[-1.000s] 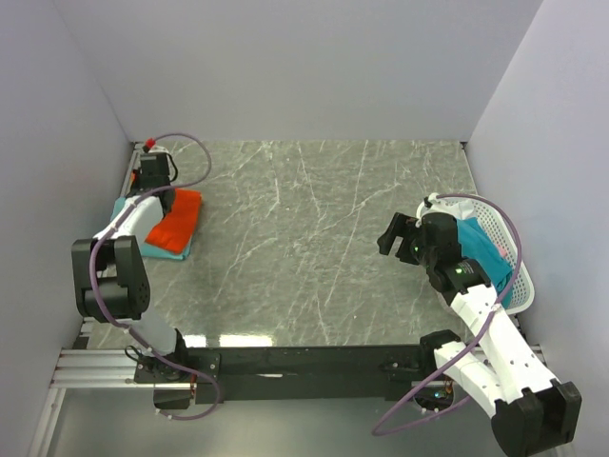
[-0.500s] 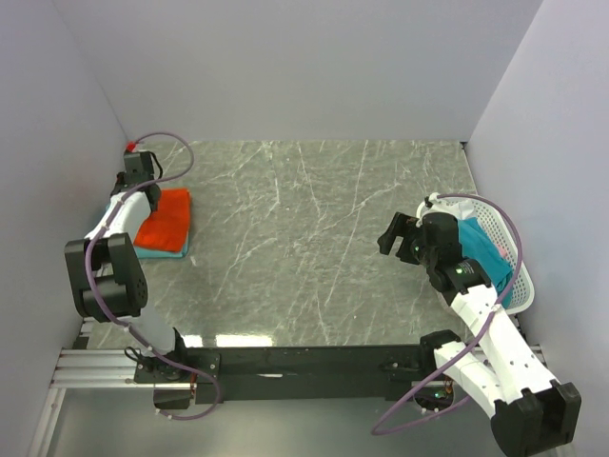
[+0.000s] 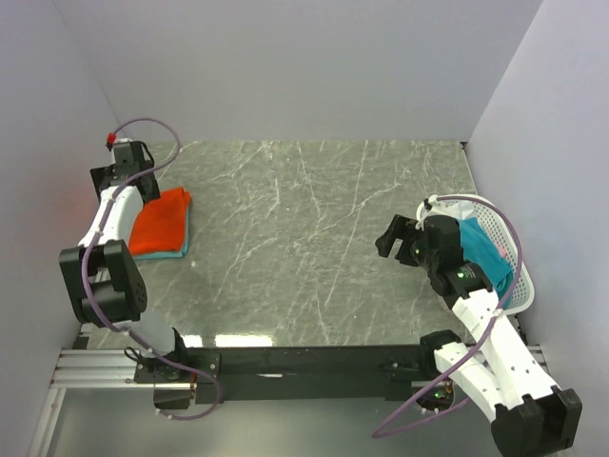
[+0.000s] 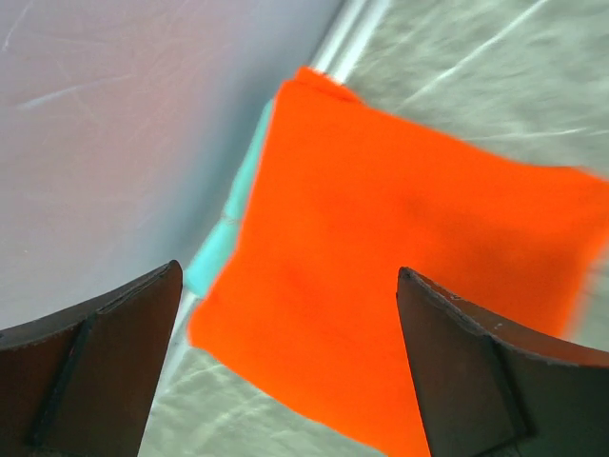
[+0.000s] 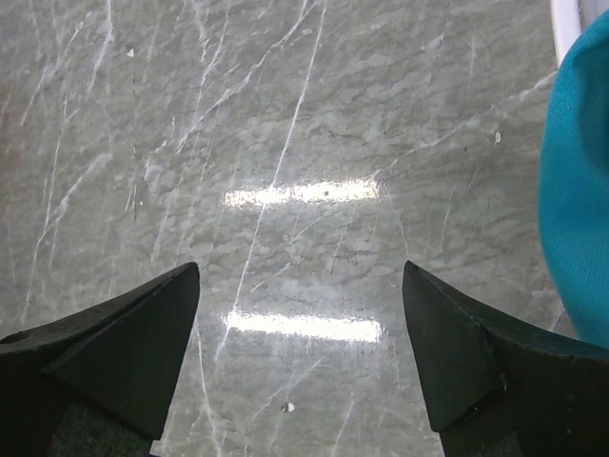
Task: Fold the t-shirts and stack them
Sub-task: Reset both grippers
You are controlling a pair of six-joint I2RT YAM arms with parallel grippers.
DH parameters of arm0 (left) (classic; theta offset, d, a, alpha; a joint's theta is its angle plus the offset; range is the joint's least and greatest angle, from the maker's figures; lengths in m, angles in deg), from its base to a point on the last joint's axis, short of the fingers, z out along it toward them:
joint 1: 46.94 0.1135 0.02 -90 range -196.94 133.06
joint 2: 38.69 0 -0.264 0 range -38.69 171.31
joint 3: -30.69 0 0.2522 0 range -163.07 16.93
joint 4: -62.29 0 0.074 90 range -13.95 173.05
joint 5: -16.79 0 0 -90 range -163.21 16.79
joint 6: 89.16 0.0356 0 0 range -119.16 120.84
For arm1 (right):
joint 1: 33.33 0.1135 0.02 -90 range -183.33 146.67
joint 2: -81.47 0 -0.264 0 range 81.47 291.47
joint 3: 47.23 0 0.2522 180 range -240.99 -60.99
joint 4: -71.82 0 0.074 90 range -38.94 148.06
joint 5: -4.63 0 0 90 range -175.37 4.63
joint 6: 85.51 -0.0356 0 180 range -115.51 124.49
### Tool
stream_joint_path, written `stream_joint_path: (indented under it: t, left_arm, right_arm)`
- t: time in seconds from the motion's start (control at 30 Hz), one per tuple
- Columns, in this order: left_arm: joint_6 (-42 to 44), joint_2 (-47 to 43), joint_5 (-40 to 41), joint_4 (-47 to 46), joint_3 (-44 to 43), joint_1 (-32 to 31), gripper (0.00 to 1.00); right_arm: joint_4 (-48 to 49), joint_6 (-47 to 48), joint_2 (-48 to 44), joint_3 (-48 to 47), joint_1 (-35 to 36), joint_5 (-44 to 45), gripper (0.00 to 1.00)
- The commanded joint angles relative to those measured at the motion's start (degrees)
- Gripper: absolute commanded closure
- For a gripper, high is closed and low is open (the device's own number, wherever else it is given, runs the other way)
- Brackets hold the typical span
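A folded orange-red t-shirt (image 3: 160, 221) lies flat on a folded teal t-shirt (image 3: 183, 248) at the table's left edge. In the left wrist view the orange t-shirt (image 4: 409, 257) covers most of the teal one (image 4: 233, 224), which shows only as a strip by the wall. My left gripper (image 3: 128, 183) hovers open just behind and above the stack, holding nothing (image 4: 287, 271). My right gripper (image 3: 392, 238) stands open over bare table (image 5: 301, 267), left of the basket. Another teal t-shirt (image 3: 481, 249) lies in that basket (image 5: 576, 190).
The white lattice basket (image 3: 519, 281) sits at the table's right edge; its rim (image 5: 563, 24) shows in the right wrist view. Grey walls close in the left, far and right sides. The marble tabletop (image 3: 304, 238) stretches between the two arms.
My left gripper has opened and let go of the orange t-shirt, then drawn back toward the far-left corner. The shirt has settled flat on the teal one. The right arm barely moved.
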Motion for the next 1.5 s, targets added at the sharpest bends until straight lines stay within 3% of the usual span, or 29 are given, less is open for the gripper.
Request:
stream_joint_path:
  t: [0.0, 0.23, 0.47, 0.57, 0.7, 0.8, 0.97, 1.13, 1.47]
  left_arm:
    - [-8.2, -7.2, -7.3, -0.1, -3.1, 0.0, 0.01]
    - [-22.1, -21.3, -17.2, -4.3, 4.5, -1.0, 0.01]
    - [-35.8, -35.2, -18.3, 0.6, 14.9, -6.2, 0.01]
    - [-39.0, -41.1, -21.5, -4.1, 23.4, -10.6, 0.01]
    - [-43.5, -46.3, -19.5, -3.9, 29.8, -14.4, 0.01]
    - [-45.1, -49.5, -18.0, -3.5, 33.1, -17.0, 0.01]
    - [-45.7, -53.9, -22.7, -7.9, 39.6, -19.3, 0.01]
    - [-46.6, -53.8, -18.4, -5.8, 39.5, -19.9, 0.01]
    - [-44.8, -54.0, -22.0, -9.4, 40.3, -21.1, 0.01]
  right_arm:
    - [2.2, 0.8, -0.7, 0.4, -0.4, -0.4, 0.07]
    - [1.6, 0.2, -1.5, 0.4, -0.4, 0.4, 0.07]
    - [1.5, -0.2, -1.7, 0.3, -0.4, 0.5, 0.06]
    - [1.9, 0.2, -2.6, 0.1, -0.5, -0.5, 0.05]
    - [2.5, 0.7, -4.3, -0.1, -0.4, -1.6, 0.05]
    - [2.6, 0.6, -5.2, 0.1, -0.5, -1.1, 0.05]
    - [2.1, 0.5, -5.5, 0.3, -0.5, -0.7, 0.05]
    - [4.3, 1.1, -7.9, 1.6, -0.4, -3.1, 0.04]
    - [4.9, 1.1, -11.5, 2.4, -0.4, -4.6, 0.04]
